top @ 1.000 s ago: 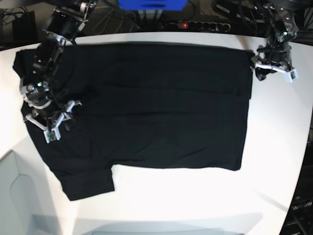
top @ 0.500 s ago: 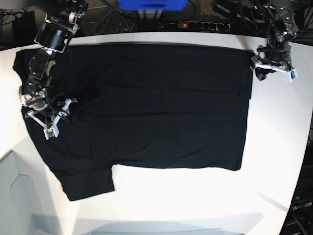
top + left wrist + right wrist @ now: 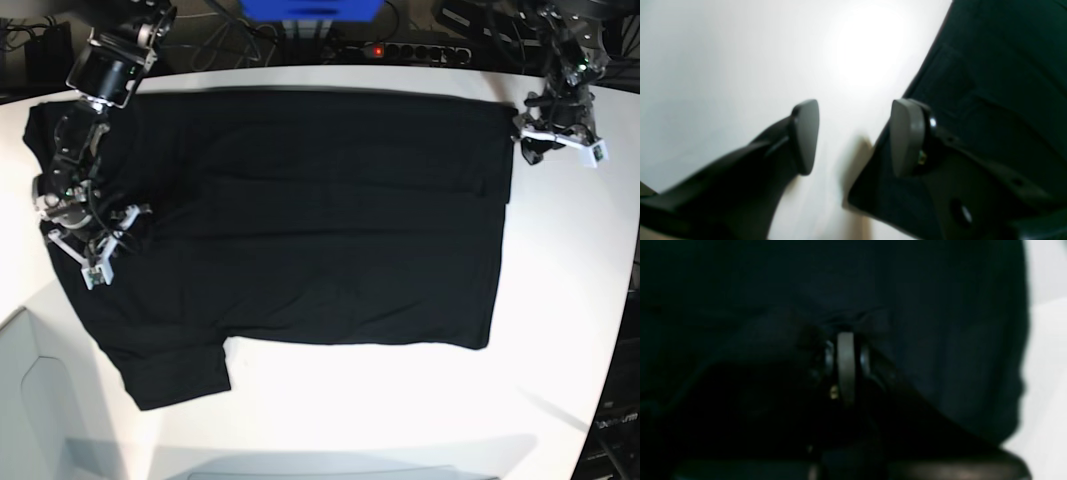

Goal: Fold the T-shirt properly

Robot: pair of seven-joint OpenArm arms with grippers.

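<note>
Black T-shirt (image 3: pixel 320 215), flat on white tabletop (image 3: pixel 400 410) for folding: right end effector (image 3: pixel 100 245) closed above the fabric, left end effector (image 3: pixel 545 135) open astride the hem corner.

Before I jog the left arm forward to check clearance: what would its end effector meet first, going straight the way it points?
Probably the bare white table: the open left end effector straddles the T-shirt edge, one finger over cloth. Depth is unclear.

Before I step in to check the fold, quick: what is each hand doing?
Left hand: open, holding nothing, at the T-shirt corner.
Right hand: shut, above the T-shirt; a pinch of fabric cannot be told.
</note>
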